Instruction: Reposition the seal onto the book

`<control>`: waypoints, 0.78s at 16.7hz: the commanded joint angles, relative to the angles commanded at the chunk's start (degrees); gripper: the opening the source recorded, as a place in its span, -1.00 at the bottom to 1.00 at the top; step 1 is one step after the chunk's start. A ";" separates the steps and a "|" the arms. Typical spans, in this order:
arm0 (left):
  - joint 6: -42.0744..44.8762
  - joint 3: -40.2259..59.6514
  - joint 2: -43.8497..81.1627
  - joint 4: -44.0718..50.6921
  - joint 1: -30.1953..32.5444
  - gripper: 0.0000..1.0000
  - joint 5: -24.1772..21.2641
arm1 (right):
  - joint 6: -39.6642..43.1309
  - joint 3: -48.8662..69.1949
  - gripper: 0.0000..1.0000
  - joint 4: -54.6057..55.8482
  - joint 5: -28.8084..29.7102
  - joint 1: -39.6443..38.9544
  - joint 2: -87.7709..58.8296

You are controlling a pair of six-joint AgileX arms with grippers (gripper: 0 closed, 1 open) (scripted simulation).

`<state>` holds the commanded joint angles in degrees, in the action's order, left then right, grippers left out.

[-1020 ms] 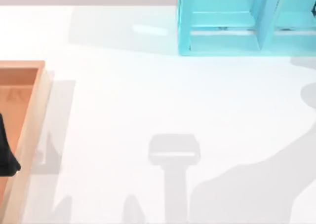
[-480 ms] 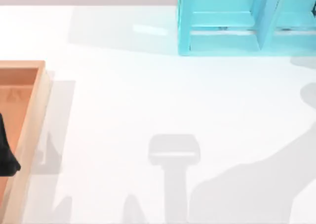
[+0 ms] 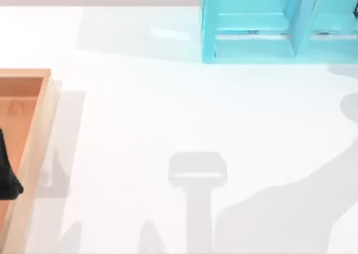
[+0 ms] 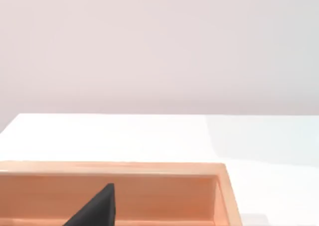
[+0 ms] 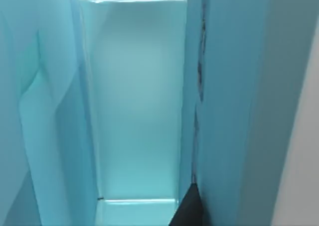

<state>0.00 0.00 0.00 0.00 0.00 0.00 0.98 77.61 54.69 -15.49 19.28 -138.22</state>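
No change since earlier | left tool (image 3: 8,178) over wooden tray (image 3: 34,147) | tool states: cannot tell

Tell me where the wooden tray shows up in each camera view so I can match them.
Top view: wooden tray at the table's left edge, left gripper over it.
Left wrist view: the tray lies nearest the camera, with white table beyond its far wall.
Right wrist view: this one looks into the light-blue shelf unit instead.
Shared landmark: the white table, bordering the tray in the top and left wrist views.
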 joint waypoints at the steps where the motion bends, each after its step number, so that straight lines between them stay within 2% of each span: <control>1: 0.00 0.00 0.00 0.00 0.00 1.00 0.00 | 0.00 0.00 -1.00 0.00 0.00 0.00 0.00; 7: 0.00 0.00 0.00 0.00 0.00 1.00 0.00 | 0.09 -1.11 -1.00 -1.21 -0.46 0.84 2.17; 13: 0.00 0.00 0.00 0.00 0.00 1.00 0.00 | 0.72 -10.91 -1.00 -11.98 -4.79 4.93 22.40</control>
<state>0.00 0.00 0.00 0.00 0.00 0.00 1.70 66.70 42.71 -20.28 24.21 -115.82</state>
